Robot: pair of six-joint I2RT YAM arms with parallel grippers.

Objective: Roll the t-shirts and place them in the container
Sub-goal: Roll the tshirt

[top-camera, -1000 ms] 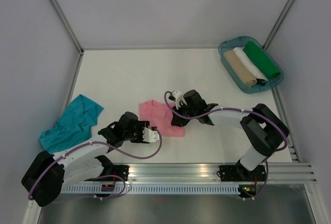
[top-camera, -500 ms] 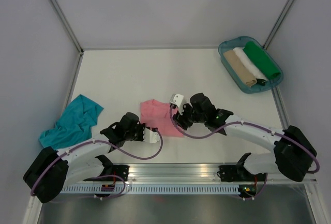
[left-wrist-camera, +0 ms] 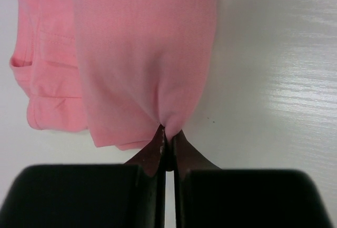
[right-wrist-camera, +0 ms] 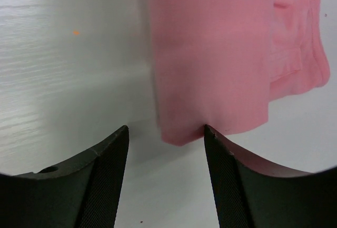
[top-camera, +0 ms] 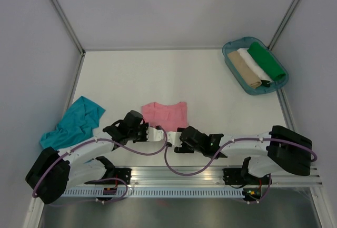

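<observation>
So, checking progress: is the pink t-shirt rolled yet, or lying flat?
Flat, not rolled: the pink t-shirt lies folded in layers, near edge pinched by the left claw.

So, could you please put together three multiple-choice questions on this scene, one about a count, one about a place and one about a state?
1. How many rolled cloths lie in the tray?
A) two
B) three
C) five

2. Where is the teal t-shirt?
A) at the left side of the table
B) against the far wall
C) between the two arms

3. What is the left gripper doing?
A) hanging open above the cloth
B) shut on an edge of the pink t-shirt
C) shut on nothing

Answers:
1 B: beige, white and green rolls sit side by side in the tray.
2 A: it lies crumpled at the left, apart from the pink t-shirt.
3 B: the left wrist view shows the jaws pinching a fold of pink cloth.
</observation>
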